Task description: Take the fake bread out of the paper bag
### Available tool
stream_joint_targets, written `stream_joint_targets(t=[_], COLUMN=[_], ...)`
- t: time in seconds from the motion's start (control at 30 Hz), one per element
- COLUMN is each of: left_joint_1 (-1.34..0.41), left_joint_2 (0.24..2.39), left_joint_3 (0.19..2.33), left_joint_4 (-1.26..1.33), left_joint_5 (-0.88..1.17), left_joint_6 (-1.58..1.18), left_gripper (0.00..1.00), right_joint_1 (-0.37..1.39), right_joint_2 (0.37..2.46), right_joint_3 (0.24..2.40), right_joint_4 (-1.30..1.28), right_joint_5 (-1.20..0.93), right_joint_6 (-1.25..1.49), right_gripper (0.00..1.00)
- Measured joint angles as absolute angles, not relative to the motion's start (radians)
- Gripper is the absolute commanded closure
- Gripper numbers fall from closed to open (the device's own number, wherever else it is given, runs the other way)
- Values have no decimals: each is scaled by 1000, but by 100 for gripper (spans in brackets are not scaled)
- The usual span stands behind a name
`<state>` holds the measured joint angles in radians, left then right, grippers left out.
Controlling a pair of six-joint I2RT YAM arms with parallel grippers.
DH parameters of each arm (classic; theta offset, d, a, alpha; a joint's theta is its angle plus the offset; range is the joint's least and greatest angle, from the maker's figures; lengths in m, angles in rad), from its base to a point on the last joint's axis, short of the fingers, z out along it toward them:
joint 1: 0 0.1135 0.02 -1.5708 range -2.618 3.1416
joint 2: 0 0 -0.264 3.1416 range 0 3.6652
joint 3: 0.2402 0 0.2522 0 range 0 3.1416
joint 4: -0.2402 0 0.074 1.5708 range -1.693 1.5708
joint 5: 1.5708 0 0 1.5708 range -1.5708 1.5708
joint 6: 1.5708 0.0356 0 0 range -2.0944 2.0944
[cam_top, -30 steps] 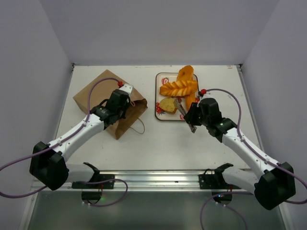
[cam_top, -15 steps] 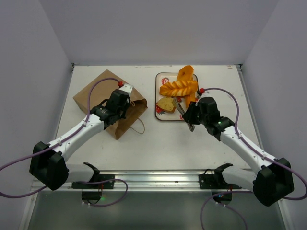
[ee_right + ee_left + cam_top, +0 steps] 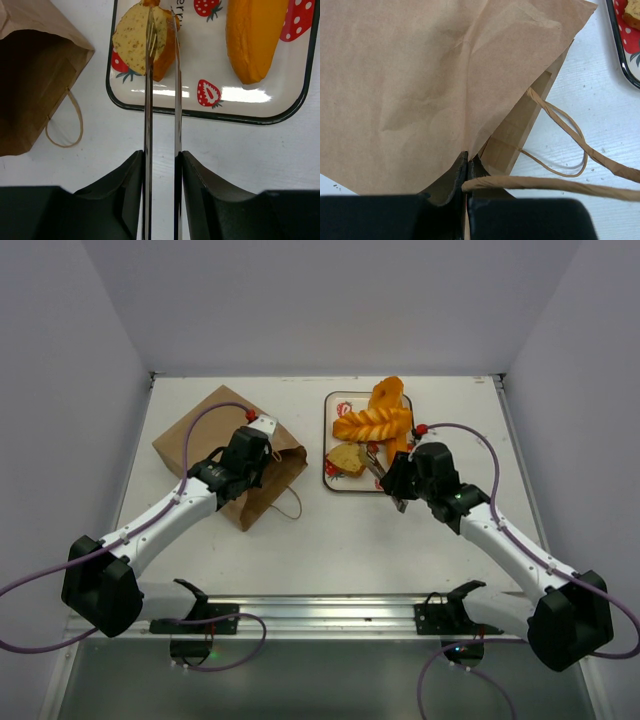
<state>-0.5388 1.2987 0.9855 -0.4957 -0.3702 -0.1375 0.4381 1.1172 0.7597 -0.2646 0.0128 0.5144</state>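
Observation:
The brown paper bag lies flat at the left with its mouth toward the tray. My left gripper is shut on the bag's upper edge by a twisted handle. The bag's inside is dark and no bread shows in it. My right gripper holds metal tongs. The tong tips straddle the pale bread slice on the strawberry tray. A braided loaf and smooth orange loaves lie on the tray too.
The bag's second loop handle lies on the white table between the bag and the tray. White walls stand at the left, back and right. The arm bases and a metal rail run along the near edge.
My right gripper has moved slightly toward the tray, bringing the tong tips over the pale slice. The left arm and the bag have not moved.

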Motion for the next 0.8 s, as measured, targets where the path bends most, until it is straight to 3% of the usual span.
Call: stream_joint_targets(t=[0.8], left_joint_1=[-539], left_joint_2=[1299], left_joint_3=[986], left_joint_4=[-496], left_joint_5=[-370], left_joint_6=[-138], left_gripper=[100], right_joint_1=[438], right_joint_2=[1030], right_joint_3=[760], right_joint_4=[-292], right_joint_5=[35], right_joint_6=[503], right_gripper=[57])
